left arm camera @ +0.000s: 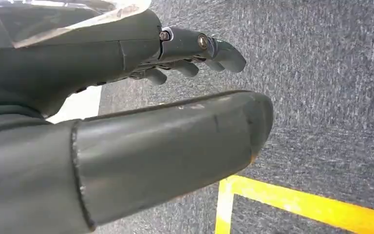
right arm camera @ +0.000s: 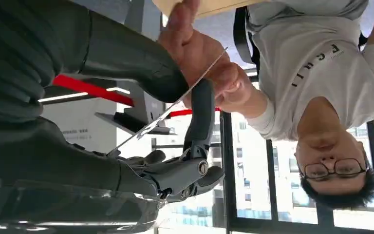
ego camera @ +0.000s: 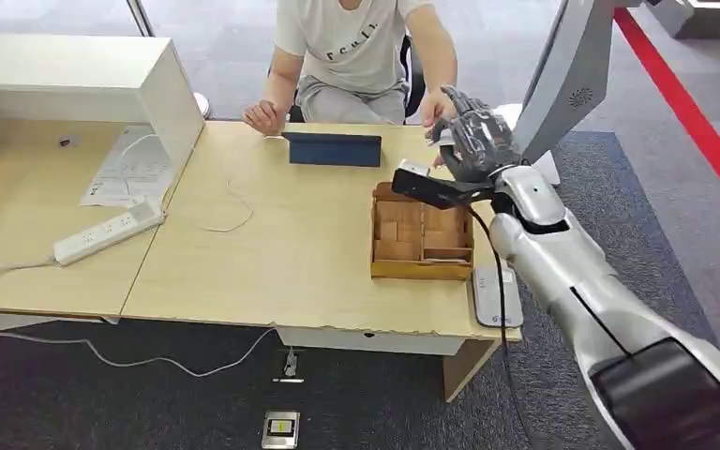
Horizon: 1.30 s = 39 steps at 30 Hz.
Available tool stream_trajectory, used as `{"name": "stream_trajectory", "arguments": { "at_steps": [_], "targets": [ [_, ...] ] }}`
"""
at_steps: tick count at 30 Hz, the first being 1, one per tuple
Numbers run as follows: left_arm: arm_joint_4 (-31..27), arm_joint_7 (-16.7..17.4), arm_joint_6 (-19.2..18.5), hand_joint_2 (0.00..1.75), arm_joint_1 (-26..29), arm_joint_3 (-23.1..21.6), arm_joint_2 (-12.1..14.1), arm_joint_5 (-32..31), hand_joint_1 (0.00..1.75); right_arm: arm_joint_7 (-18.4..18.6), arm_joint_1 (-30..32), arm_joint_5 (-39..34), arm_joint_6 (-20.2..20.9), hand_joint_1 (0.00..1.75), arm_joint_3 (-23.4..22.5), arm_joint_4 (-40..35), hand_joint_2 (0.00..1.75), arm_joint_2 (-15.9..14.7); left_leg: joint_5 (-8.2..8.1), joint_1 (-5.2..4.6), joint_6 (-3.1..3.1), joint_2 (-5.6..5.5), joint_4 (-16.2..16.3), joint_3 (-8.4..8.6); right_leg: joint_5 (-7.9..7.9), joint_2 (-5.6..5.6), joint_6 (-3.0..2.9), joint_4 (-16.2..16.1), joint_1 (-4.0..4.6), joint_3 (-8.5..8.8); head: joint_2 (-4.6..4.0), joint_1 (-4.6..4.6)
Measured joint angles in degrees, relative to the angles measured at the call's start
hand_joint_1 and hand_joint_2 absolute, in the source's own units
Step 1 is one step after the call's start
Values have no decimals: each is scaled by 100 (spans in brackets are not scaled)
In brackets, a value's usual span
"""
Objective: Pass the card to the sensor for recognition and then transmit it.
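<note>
The right hand [right arm camera: 141, 122] pinches the thin card [right arm camera: 175, 105] by one edge and holds it out past the wooden box [ego camera: 422, 239] – so the person's hand [right arm camera: 209, 63] can take it – while the left hand [left arm camera: 126, 122] hangs empty, fingers apart.

On the pale wooden surface [ego camera: 309, 253]: compartmented wooden box [ego camera: 422, 244] at right, dark flat sensor panel [ego camera: 335, 149] behind-left of it, white power strip [ego camera: 108, 231] far left.

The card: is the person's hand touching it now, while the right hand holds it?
Touching. In the right wrist view the person's hand grips the card, pinched by the right hand.
</note>
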Motion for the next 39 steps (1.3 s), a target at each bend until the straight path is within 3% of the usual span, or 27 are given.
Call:
{"name": "stream_trajectory", "arguments": {
  "at_steps": [18,19,26,30,37,39],
  "targets": [
    [0,-181,-168,0,11,0,-20,-52,0,70,-55,181,-39,175,238,291,175,98,0,0,0,0,1,1,0,0,0,-1,0,-1,0,-2],
    [0,-192,-212,0,12,0,-20,-100,0,120,-56,249,-61,0,260,356,0,74,-1,0,-1,0,1,1,0,0,0,-1,0,-1,0,0],
    [0,-125,-254,0,17,0,-22,-116,0,157,-49,319,-134,0,286,446,0,48,-4,0,-6,2,1,2,-1,1,-2,-1,0,-3,0,0],
    [0,-85,-232,0,17,0,-26,-105,0,-15,-43,295,-446,0,243,450,0,24,-4,0,-6,2,1,2,-1,1,-2,-1,0,-2,0,0],
    [0,-76,-212,0,18,0,-28,-100,0,-78,-43,180,-520,0,201,476,0,2,-4,0,-6,2,1,2,-1,1,-2,-1,0,-3,0,0],
    [0,-66,-190,0,19,0,-31,-63,0,-252,-47,6,-568,0,100,476,0,-35,-4,0,-6,2,1,3,-1,1,-2,-2,0,-3,0,0]
  ]
}}
